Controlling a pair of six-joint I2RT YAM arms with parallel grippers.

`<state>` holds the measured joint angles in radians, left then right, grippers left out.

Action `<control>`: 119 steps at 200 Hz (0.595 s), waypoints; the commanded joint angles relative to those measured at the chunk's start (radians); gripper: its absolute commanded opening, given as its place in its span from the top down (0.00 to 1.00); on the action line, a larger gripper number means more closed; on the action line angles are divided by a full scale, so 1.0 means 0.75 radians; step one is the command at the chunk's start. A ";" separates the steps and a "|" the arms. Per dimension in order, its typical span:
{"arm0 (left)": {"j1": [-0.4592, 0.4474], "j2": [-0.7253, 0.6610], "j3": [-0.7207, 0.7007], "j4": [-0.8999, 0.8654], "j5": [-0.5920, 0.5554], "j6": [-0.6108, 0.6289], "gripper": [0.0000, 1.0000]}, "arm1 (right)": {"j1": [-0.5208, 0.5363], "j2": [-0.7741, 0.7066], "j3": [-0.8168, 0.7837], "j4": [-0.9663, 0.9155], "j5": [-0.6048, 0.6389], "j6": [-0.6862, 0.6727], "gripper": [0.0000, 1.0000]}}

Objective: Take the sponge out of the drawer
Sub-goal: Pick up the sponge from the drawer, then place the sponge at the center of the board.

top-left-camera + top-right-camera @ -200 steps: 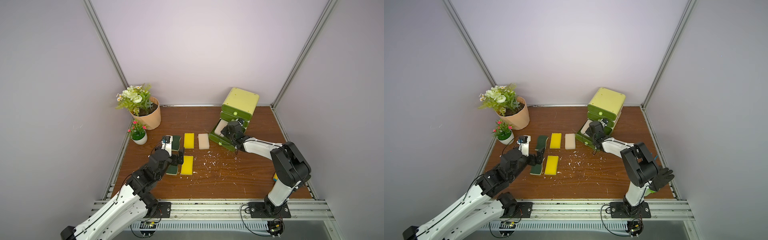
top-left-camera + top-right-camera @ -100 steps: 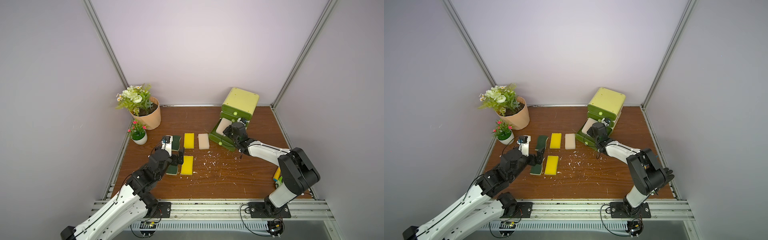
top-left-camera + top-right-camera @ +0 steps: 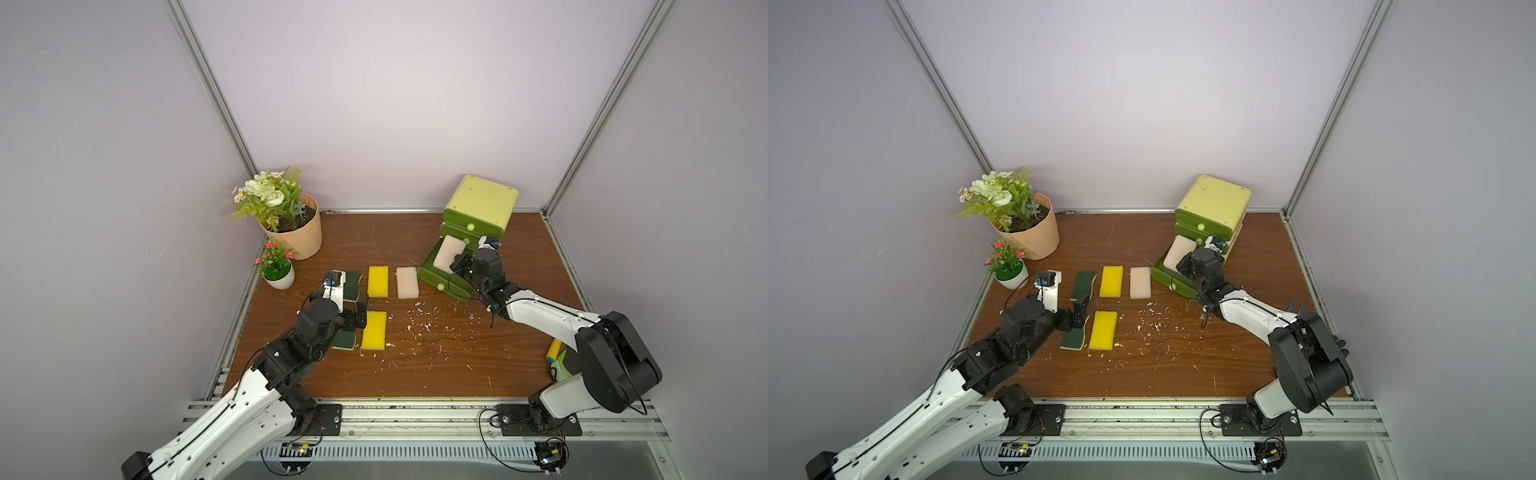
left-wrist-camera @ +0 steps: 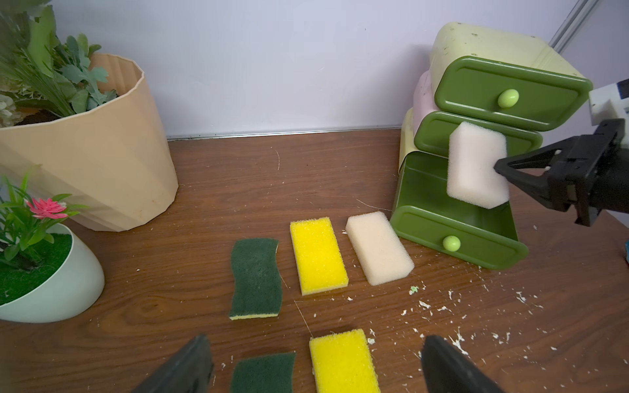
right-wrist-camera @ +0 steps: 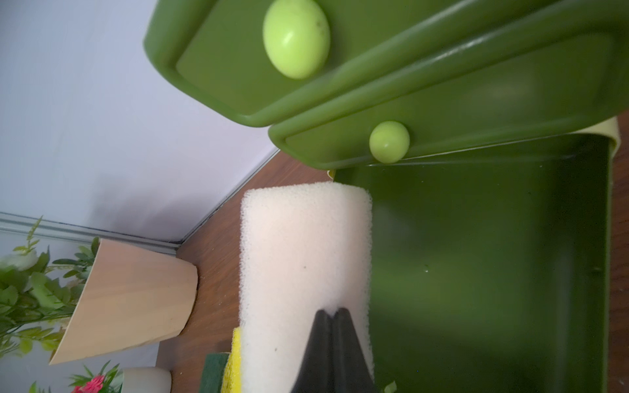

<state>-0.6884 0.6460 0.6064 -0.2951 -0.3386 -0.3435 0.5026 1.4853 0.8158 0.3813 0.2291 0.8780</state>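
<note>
A pale cream sponge [image 3: 448, 251] [image 3: 1177, 253] hangs tilted above the open bottom drawer [image 3: 440, 283] [image 3: 1174, 283] of a small green and yellow chest. My right gripper [image 3: 458, 266] [image 3: 1185, 264] is shut on it, pinching one edge. In the left wrist view the sponge [image 4: 474, 166] is clear of the drawer [image 4: 456, 238] floor, with the right gripper [image 4: 497, 167] on its side. In the right wrist view the gripper [image 5: 332, 311] bites into the sponge [image 5: 303, 258] beside the bare drawer [image 5: 476, 255]. My left gripper [image 3: 353, 316] [image 3: 1075, 318] [image 4: 316, 340] is open over sponges on the table, holding nothing.
Two yellow sponges [image 3: 377, 281] [image 3: 373, 330], two green ones [image 3: 1084, 284] [image 3: 1073, 336] and a beige one [image 3: 407, 282] lie mid-table. A large flower pot [image 3: 297, 232] and a small one [image 3: 280, 276] stand at the back left. White crumbs [image 3: 419, 322] are scattered about.
My right arm has swung its elbow out to the right, and the sponge in its grip has come up a little over the drawer. The left arm has not moved.
</note>
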 commanded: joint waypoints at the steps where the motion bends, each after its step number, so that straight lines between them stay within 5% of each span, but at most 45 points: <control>1: 0.010 0.001 -0.014 0.011 -0.025 0.014 0.02 | -0.008 -0.066 -0.005 0.015 -0.037 -0.043 1.00; 119: 0.012 -0.027 -0.021 0.017 -0.041 0.007 0.02 | -0.007 -0.215 -0.083 -0.062 -0.190 -0.107 1.00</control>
<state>-0.6884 0.6350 0.6025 -0.2951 -0.3458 -0.3431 0.5018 1.3849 0.7643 0.3344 0.1223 0.8318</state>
